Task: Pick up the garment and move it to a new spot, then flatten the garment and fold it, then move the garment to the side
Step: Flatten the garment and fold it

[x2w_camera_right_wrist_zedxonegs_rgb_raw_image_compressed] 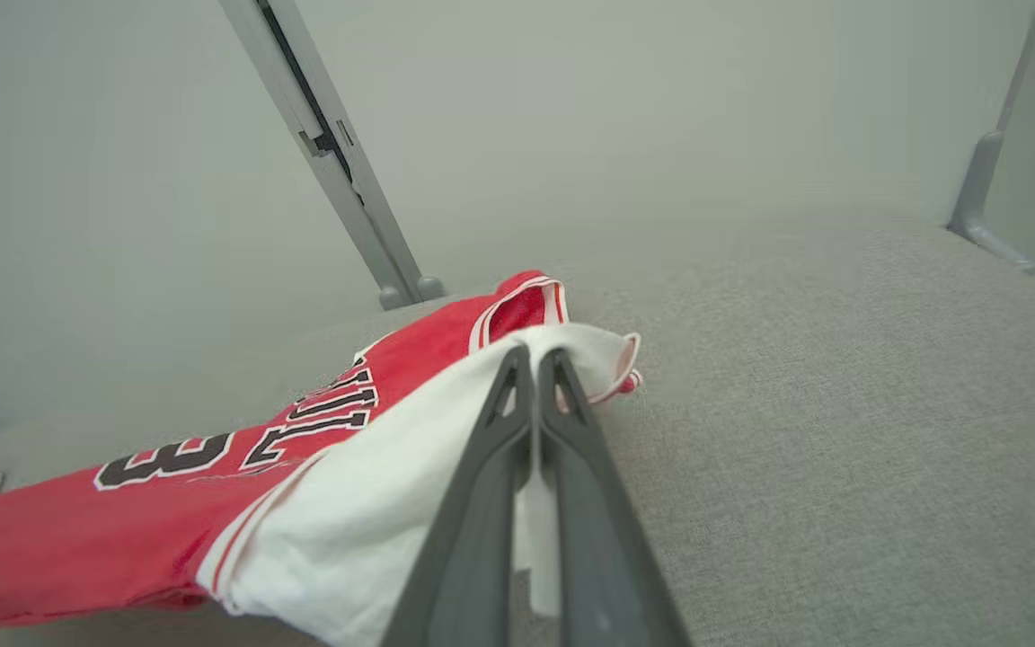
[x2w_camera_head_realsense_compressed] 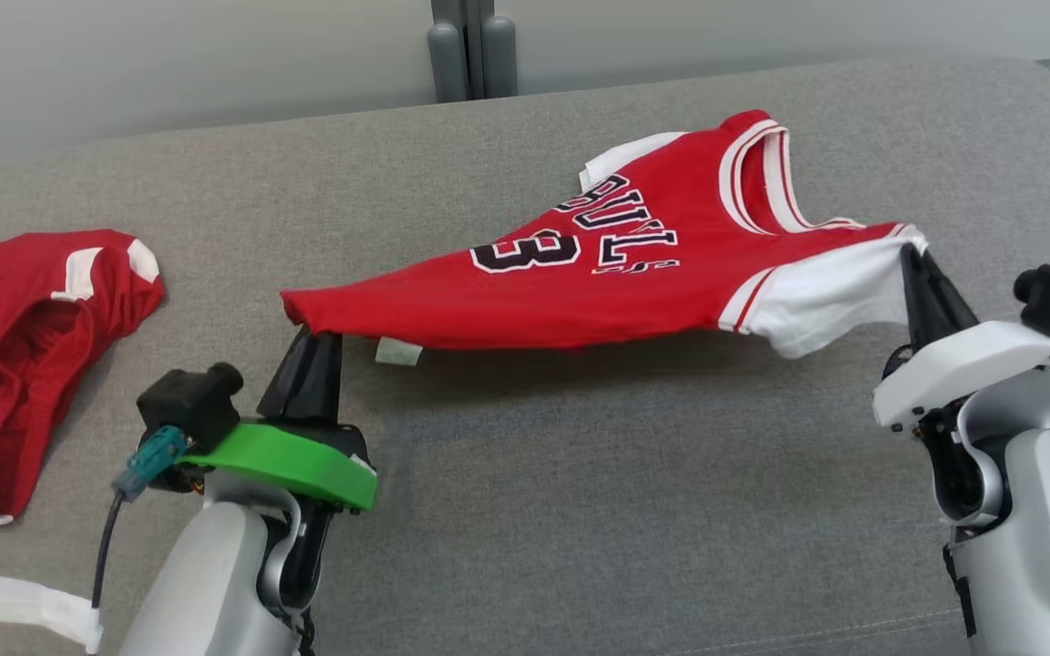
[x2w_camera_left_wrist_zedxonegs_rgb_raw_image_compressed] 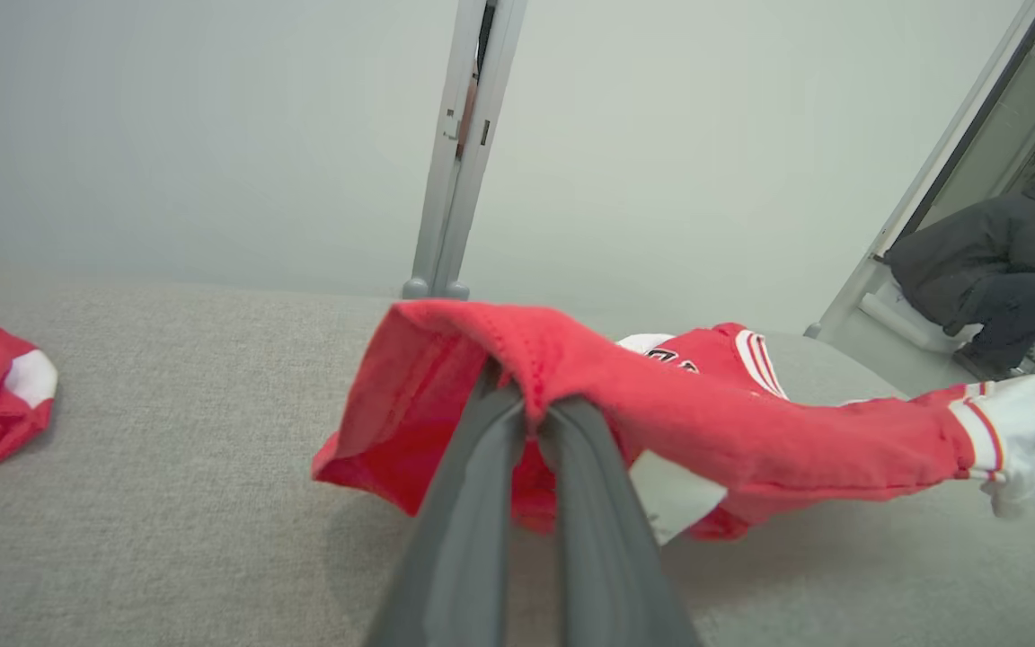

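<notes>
Soft even light; faint shadow under garment [x2w_camera_head_realsense_compressed: 571, 296]; wrist views bowed at edges.

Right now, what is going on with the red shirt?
The robot holds the red jersey stretched between both arms, lifted off the grey cushion along its near edge. The left end effector is shut on the hem corner, the right end effector on the white sleeve. A second red garment lies at the left.

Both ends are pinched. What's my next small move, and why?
Probably raise both arms together, keeping their spacing. The left gripper is shut on the jersey at its red hem, the right gripper on its white sleeve, yet its far shoulder seems to rest on the grey cushion.
</notes>
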